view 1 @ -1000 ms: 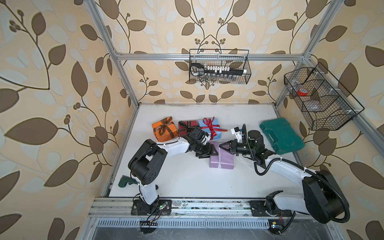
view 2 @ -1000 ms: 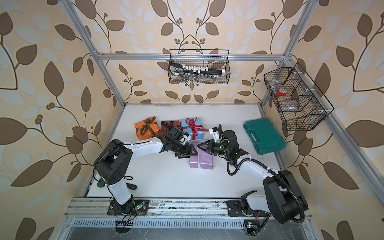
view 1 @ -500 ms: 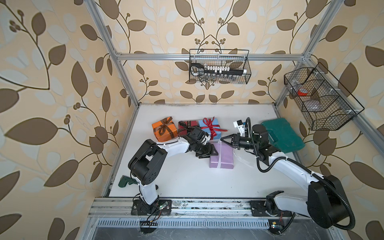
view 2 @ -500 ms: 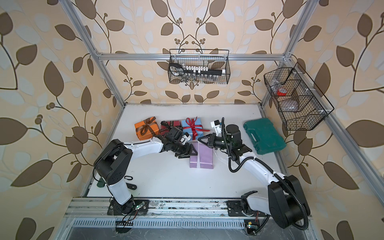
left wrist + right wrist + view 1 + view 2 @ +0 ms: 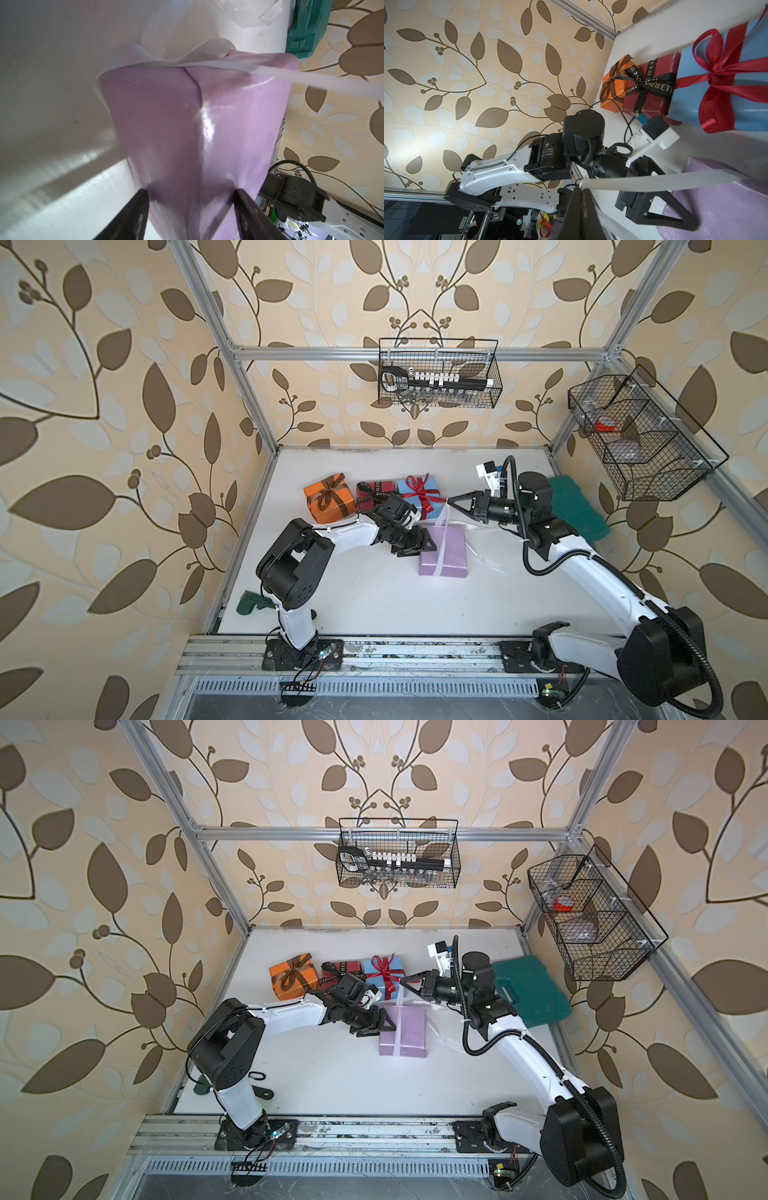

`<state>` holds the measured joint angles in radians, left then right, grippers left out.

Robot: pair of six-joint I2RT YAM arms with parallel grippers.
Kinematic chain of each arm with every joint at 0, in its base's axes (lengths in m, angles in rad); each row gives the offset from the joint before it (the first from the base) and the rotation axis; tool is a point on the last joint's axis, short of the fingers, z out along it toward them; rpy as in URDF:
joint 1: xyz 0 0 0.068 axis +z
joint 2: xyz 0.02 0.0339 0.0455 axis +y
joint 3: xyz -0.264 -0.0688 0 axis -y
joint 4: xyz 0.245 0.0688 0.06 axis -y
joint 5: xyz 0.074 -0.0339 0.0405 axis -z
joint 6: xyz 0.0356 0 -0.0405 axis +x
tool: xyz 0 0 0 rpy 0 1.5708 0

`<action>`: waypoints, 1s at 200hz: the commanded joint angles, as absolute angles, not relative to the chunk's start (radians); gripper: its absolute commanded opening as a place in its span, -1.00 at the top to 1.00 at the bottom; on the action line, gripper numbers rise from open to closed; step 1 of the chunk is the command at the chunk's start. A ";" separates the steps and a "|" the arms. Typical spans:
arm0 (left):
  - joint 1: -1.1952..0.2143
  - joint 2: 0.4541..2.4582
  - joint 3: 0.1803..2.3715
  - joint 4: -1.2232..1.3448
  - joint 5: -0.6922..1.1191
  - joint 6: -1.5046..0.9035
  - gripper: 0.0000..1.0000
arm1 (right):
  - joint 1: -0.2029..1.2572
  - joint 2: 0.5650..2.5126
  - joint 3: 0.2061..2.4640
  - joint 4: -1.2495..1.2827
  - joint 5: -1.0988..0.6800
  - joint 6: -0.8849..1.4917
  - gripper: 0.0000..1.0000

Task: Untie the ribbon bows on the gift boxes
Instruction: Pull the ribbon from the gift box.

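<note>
My left arm (image 5: 332,537) and right arm (image 5: 598,572) wear glossy white shells between matte black joint housings. A ribbed black hose (image 5: 525,556) loops along the right one; a thin black wire (image 5: 340,523) tops the left. My left gripper (image 5: 430,539) has black open-triangle fingers (image 5: 632,205) with small screws

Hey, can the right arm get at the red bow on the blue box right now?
Probably not yet. The right gripper sits well above and in front of the red bow with nothing between, but its jaws are shut on the white ribbon; it would need to let go first.
</note>
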<state>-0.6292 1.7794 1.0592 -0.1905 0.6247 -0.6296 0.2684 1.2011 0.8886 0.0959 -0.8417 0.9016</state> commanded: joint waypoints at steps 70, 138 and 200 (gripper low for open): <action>-0.638 1.720 1.071 -0.231 0.607 -0.606 -0.34 | 0.205 1.180 1.073 0.008 -0.888 0.855 1.00; -0.637 1.730 1.064 -0.225 0.602 -0.607 -0.34 | 0.175 1.183 1.179 -0.029 -0.901 0.844 1.00; -0.636 1.750 1.045 -0.215 0.601 -0.607 -0.34 | 0.169 1.223 1.305 -0.072 -0.928 0.827 1.00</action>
<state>-0.6292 1.7626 1.0576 -0.2131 0.6174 -0.6273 0.1761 1.2049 1.2224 -0.0681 -0.8970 0.8551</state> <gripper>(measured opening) 0.669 0.047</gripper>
